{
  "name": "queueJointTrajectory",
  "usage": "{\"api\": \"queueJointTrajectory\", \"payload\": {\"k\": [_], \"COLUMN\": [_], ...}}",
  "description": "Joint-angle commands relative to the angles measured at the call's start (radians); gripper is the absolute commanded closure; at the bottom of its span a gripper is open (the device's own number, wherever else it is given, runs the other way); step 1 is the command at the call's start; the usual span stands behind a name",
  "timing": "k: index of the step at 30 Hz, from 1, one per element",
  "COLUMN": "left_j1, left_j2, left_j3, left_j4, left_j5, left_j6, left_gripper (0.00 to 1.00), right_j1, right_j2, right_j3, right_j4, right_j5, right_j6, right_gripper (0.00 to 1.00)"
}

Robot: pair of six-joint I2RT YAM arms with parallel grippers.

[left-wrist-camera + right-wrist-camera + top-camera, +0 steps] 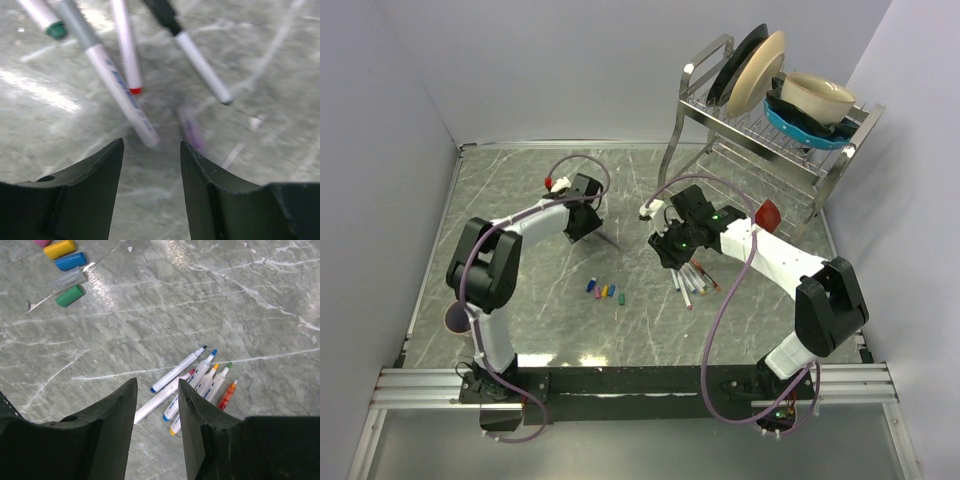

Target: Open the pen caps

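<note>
Pen caps (605,292) loose on table (510,190); both grippers empty.
We find the left gripper (151,150) close above the grey marbled top, jaws moderately parted with nothing between them; its camera shows blurred pens (127,100) just beyond the fingertips. To its right, the pen caps lie in a short row near the table's middle, apart from either gripper; we count yellow (59,248), blue (70,261), clear (69,279) and green (70,295) among them. The right gripper (157,385) hangs above a fan of uncapped white pens (195,380), jaws narrowly parted, gripping nothing. A dish rack (760,130) holding plates stands at the far right corner.
</note>
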Motion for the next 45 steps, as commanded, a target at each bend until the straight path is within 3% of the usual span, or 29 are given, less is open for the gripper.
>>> {"api": "queueJointTrajectory", "payload": {"k": [1, 14, 17, 21, 27, 31, 36, 41, 44, 45], "left_j1": [0.015, 0.038, 0.036, 0.038, 0.036, 0.033, 0.026, 0.021, 0.021, 0.021], "left_j2": [0.021, 0.132, 0.120, 0.087, -0.008, -0.141, -0.345, -0.644, -0.807, -0.840], "left_j3": [0.059, 0.141, 0.110, 0.055, -0.077, -0.171, -0.344, -0.565, -0.717, -0.782], "left_j4": [-0.114, -0.194, -0.189, -0.163, -0.116, -0.079, 0.079, 0.373, 0.602, 0.701], "left_j5": [-0.052, -0.064, -0.064, -0.051, -0.060, -0.068, 0.023, 0.333, 0.510, 0.532], "left_j6": [0.024, 0.045, 0.048, 0.048, 0.057, 0.068, 0.131, 0.238, 0.238, 0.223], "left_gripper": [0.45, 0.49, 0.56, 0.77, 0.99, 0.99, 0.99, 0.99, 0.99, 0.99], "right_j1": [-0.003, -0.002, -0.003, -0.003, -0.003, -0.003, -0.003, -0.014, -0.054, -0.072], "right_j2": [-0.039, -0.047, -0.050, -0.053, -0.055, -0.056, -0.072, -0.108, -0.139, -0.145], "right_j3": [0.012, 0.010, 0.009, 0.010, 0.007, 0.004, -0.002, -0.013, -0.025, -0.031], "right_j4": [-0.007, -0.007, -0.006, -0.007, -0.007, -0.006, -0.003, 0.011, 0.034, 0.049], "right_j5": [-0.021, -0.020, -0.023, -0.026, -0.029, -0.039, -0.099, -0.180, -0.317, -0.443], "right_j6": [-0.013, -0.015, -0.015, -0.015, -0.018, -0.021, -0.024, -0.025, 0.017, 0.044], "right_gripper": [0.54, 0.54, 0.54, 0.55, 0.55, 0.55, 0.55, 0.55, 0.55, 0.55]}}
